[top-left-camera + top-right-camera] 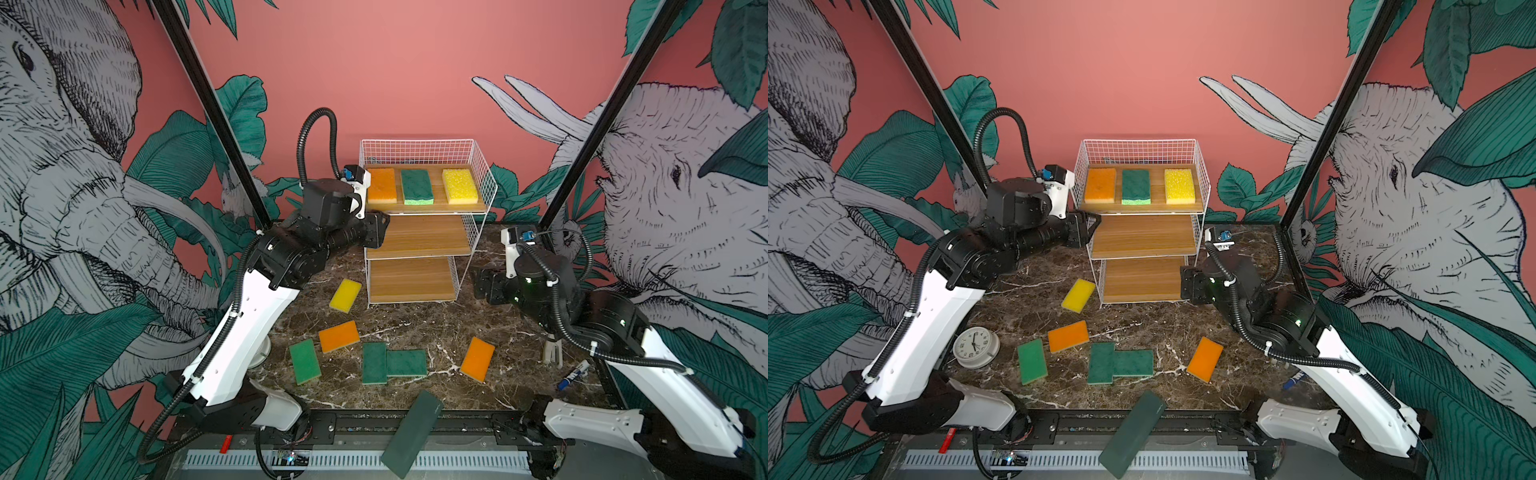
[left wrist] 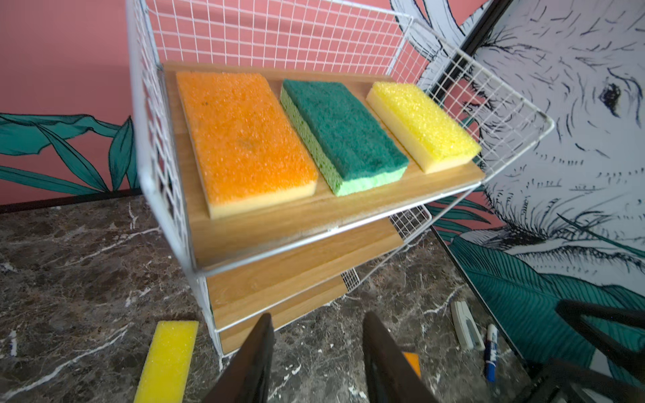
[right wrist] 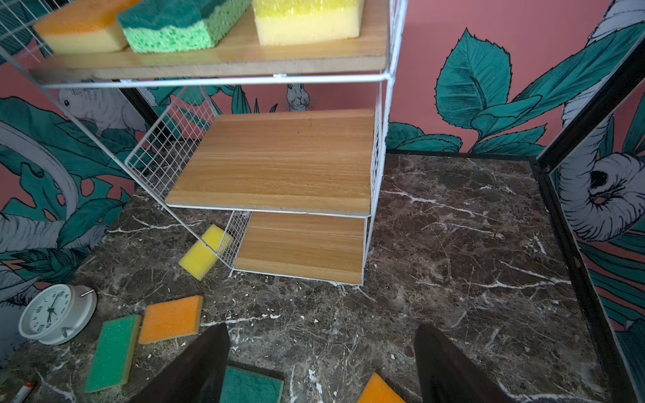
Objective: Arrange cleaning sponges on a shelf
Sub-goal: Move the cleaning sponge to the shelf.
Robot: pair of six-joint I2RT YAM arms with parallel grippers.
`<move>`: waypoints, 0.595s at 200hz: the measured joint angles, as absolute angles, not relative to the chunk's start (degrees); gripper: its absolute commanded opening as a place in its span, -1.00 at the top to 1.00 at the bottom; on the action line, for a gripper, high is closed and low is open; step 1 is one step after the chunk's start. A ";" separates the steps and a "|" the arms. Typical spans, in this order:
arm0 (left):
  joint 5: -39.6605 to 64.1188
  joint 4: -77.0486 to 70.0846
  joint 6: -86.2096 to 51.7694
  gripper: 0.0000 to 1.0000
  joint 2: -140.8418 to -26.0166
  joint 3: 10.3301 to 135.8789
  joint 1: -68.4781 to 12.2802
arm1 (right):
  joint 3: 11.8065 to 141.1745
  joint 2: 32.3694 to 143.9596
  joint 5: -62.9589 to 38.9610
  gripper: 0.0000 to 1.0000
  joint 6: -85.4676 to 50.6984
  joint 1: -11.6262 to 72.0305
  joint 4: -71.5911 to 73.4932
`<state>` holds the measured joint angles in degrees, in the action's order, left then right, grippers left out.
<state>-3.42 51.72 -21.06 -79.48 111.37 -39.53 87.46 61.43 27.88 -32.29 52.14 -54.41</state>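
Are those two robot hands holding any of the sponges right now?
No. The left hand and the right hand both stand open with nothing between the fingers. Three sponges lie on the shelf, the others on the table.

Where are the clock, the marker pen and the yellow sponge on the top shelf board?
clock (image 1: 976, 347), top view, centre of its dial.
marker pen (image 2: 491, 352), left wrist view, mid-barrel.
yellow sponge (image 1: 459, 185), top view, middle of its top face.

**Non-task items on the marble tabletop**

A white alarm clock (image 1: 976, 347) lies face-up near the left edge. A blue marker (image 1: 573, 375) lies near the right edge. A long dark green slab (image 1: 411, 434) overhangs the front edge, tilted.
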 measured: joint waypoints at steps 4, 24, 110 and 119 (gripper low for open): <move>-3.20 51.96 -20.84 0.07 -78.70 110.43 -39.53 | 87.07 61.43 27.90 -0.79 -32.49 52.14 -54.63; -2.61 53.01 -19.59 0.01 -75.18 106.45 -39.55 | 84.58 61.34 27.81 -0.83 -33.43 52.05 -55.18; 4.56 54.61 -18.04 -0.05 -65.95 94.43 -31.31 | 70.39 59.64 22.22 -0.85 -40.38 50.02 -55.29; 5.37 54.92 -18.17 -0.05 -65.63 93.23 -29.91 | 68.90 59.18 21.78 -0.86 -41.15 49.91 -55.29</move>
<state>5.37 54.92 -18.17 -65.63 93.23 -29.91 68.90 59.18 21.78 -41.15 49.91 -55.29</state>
